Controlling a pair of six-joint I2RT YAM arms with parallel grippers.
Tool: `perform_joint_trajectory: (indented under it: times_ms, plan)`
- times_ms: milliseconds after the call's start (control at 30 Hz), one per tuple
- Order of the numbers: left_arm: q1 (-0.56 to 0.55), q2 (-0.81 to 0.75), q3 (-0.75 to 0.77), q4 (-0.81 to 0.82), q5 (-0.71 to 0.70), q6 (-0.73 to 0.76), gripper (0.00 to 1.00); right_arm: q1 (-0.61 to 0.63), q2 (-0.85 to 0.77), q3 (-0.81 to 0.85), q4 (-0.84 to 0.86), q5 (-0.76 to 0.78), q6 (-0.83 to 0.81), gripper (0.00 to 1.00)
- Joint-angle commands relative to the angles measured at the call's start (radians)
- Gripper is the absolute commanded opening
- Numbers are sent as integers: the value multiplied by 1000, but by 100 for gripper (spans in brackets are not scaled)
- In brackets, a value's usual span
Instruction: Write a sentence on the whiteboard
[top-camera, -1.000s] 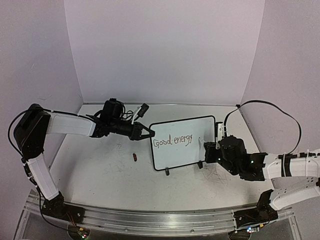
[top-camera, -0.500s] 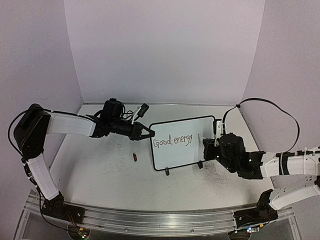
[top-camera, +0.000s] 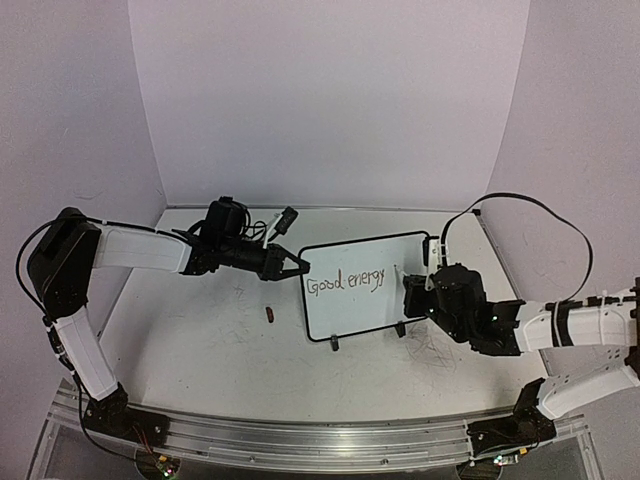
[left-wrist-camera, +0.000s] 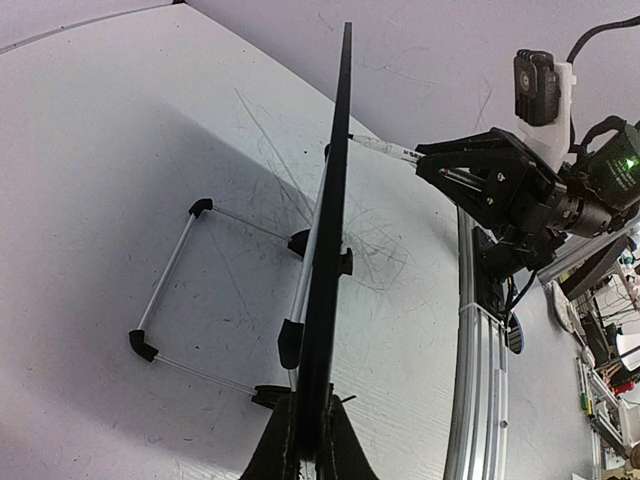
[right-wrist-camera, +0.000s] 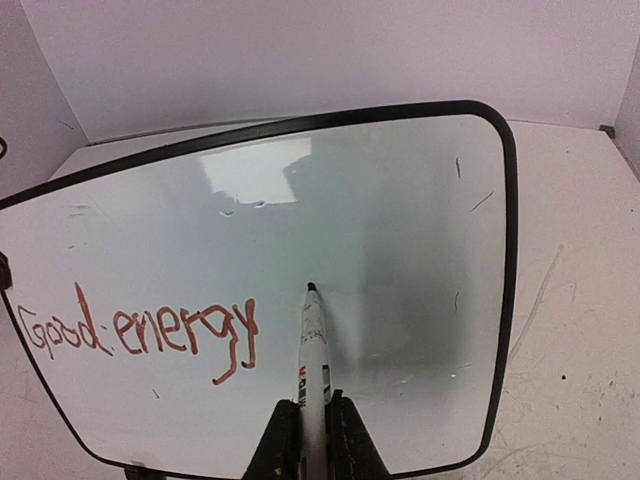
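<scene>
Right wrist: right pincer (right-wrist-camera: 312, 415) grips marker (right-wrist-camera: 313, 345) at whiteboard (right-wrist-camera: 400, 220), blank right of tip; left pincer (left-wrist-camera: 312, 420) clamps edge.

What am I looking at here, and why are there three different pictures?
These are two robot arms bolted to a white table. The overhead picture shows both, the left arm and the right arm. The other two pictures come from cameras on their wrists. The left gripper clamps the edge of a small standing whiteboard, which its wrist camera sees edge-on. The right gripper holds a marker, with the tip at the board just right of the words "Good energy". A small red object lies on the table.
</scene>
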Motion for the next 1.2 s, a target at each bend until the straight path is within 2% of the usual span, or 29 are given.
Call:
perform_joint_trajectory:
  times_ms: [0, 1167]
  plan:
    - [-6, -18, -6, -44, -50, 27, 0, -3, 18, 45, 30, 14, -9, 0]
    - [-6, -14, -7, -44, -51, 27, 0, -1, -5, -64, -73, -106, 86, 0]
